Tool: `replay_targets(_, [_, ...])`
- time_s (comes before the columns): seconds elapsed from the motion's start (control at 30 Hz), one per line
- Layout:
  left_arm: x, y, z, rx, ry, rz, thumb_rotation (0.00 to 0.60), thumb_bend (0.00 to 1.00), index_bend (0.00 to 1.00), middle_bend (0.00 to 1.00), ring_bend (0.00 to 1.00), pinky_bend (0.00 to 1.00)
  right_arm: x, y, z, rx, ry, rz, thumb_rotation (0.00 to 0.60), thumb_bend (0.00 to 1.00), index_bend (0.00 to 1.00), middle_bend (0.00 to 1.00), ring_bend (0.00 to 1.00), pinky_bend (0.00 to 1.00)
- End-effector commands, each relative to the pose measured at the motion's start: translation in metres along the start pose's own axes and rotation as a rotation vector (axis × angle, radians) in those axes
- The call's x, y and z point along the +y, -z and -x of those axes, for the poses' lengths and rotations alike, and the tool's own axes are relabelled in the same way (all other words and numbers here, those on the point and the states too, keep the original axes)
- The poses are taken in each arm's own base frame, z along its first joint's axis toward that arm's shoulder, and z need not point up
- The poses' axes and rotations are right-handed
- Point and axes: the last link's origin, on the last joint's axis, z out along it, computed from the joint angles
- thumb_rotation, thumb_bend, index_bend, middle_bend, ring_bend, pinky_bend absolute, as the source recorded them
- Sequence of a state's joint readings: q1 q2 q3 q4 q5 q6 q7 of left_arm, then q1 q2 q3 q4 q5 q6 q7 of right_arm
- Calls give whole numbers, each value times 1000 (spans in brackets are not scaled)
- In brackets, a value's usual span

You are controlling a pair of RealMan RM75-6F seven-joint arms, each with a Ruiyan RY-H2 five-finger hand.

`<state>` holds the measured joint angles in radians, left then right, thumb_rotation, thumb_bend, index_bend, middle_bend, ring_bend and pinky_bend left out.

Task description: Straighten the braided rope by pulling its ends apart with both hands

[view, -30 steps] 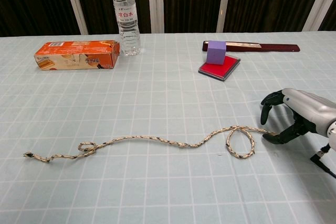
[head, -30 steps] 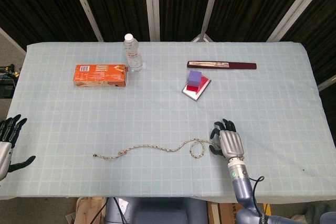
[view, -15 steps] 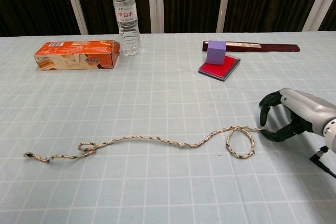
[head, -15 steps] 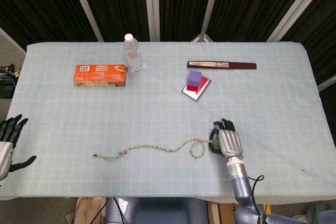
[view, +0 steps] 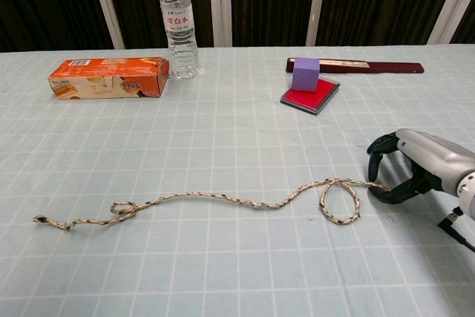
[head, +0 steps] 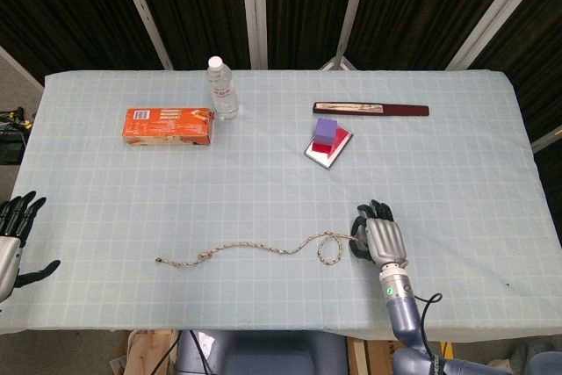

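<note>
The braided rope (head: 255, 246) lies wavy across the front of the table, its left end (view: 37, 220) free and a loop (view: 339, 200) close to its right end. My right hand (view: 419, 168) rests at that right end, fingers curved over the rope tip and thumb below it, with a small gap still showing between them. In the head view the right hand (head: 379, 239) sits just right of the loop. My left hand (head: 13, 234) hovers at the table's left edge with fingers spread, holding nothing, far from the rope's left end (head: 159, 261).
An orange box (head: 168, 125) and a water bottle (head: 223, 88) stand at the back left. A purple cube (head: 327, 130) sits on a red pad (head: 331, 147), with a dark flat case (head: 371, 109) behind them. The checked cloth (head: 457, 173) covers the table.
My right hand has sunk slightly at the rope's right end and its fingers have curled in closer. The rope and the left hand have not moved.
</note>
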<state>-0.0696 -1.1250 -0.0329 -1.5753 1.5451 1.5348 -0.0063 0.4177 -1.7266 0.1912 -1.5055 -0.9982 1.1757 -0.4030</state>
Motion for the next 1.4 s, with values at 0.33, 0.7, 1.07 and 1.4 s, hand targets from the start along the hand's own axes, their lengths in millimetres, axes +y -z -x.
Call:
replay_targets(0.33, [0, 0, 0, 3, 2, 1, 600, 0, 0, 0, 0, 0, 0, 1, 3, -11, -2, 1, 600, 468, 618, 230, 26, 0])
replay_targets(0.7, [2, 0, 1, -5, -5, 3, 600, 1, 27, 0, 0, 0, 1, 5, -14, 23, -12, -21, 600, 470, 632, 231, 26, 0])
replay_targets(1.07, [35, -22, 1, -92, 3, 19, 600, 187, 296, 92, 0, 0, 11, 14, -31, 24, -4, -25, 600, 470, 632, 232, 26, 0])
replay_targets(1.4, [78, -52, 30, -265, 12, -16, 600, 230, 364, 155, 2, 0, 8, 18, -29, 11, -17, -23, 600, 470, 632, 232, 26, 0])
